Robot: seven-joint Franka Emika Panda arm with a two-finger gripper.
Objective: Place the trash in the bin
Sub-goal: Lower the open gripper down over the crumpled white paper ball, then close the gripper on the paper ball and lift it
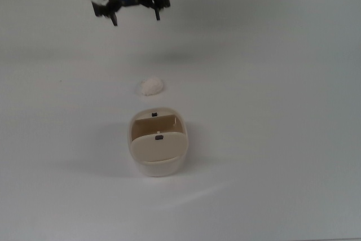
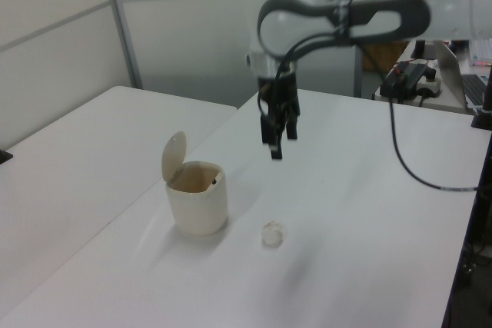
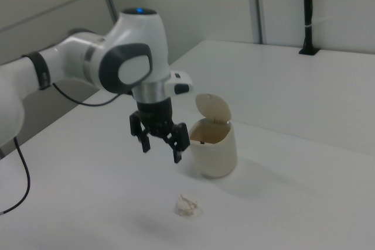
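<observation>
I see the trash [image 1: 152, 86] lying on the white table [image 1: 271, 83], a roundish crumpled wad with no clear long axis or facing (in the top view it looks slightly wider than tall). In the top view it sits just above the bin [image 1: 158, 150], near it but apart; in the right view it lies nearer the camera and to the right view's left of the bin. The bin stands upright, its oval running up and down in the top view, with the flap lid [image 3: 212, 108] swung up and the mouth open. From my station the gripper [image 3: 160, 143] hangs in the air, fingers pointing down and spread apart, holding nothing. It is well above the table, on the trash's far side from the bin in the top view. The arm [image 3: 88, 62] reaches in from the right view's left.
</observation>
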